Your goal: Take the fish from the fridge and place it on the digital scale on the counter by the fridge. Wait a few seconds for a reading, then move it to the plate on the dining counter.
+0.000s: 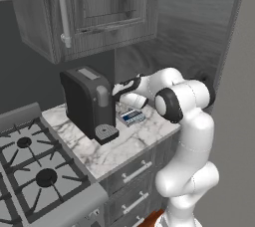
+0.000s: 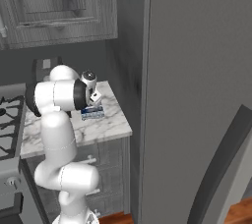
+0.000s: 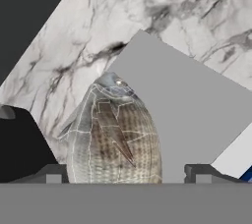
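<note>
No readable text, label, brand, number or sign is to be found. On the digital scale point(image 1: 131, 117), beside the coffee machine point(image 1: 89, 102), a blue-and-white front strip is seen, but any marks on it are too small and blurred to be made out.

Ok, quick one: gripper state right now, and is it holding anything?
Gripper: open, holding nothing; the fish lies on the digital scale on the counter.
</note>
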You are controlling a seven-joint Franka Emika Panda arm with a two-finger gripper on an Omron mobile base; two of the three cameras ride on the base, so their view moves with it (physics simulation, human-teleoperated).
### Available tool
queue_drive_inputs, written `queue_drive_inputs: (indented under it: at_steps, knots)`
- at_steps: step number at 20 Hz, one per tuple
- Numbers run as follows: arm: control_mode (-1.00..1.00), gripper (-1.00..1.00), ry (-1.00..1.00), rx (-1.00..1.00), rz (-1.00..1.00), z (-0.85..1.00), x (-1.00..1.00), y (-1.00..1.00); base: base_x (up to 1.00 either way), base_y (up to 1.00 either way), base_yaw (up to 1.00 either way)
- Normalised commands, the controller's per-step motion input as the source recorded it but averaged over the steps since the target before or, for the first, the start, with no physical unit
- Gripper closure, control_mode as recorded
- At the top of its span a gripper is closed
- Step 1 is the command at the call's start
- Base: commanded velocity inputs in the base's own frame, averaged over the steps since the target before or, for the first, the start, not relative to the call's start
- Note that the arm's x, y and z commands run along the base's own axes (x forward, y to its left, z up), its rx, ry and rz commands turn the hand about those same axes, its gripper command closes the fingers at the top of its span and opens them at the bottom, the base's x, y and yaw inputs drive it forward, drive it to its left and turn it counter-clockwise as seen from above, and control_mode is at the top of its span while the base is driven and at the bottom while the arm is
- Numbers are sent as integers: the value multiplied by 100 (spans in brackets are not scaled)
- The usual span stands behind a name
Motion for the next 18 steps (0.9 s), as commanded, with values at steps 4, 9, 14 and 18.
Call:
queue_drive_inputs:
  at_steps: [4,9,14,18]
  knots:
    - [-100,100,4,0,0,-15,0,8,0,0,0]
    - [-100,100,0,0,-2,-1,-6,0,0,0,0]
    - [-100,100,-8,0,-1,10,-59,0,0,0,0]
    - [-100,100,-27,0,0,61,-98,-1,0,0,0]
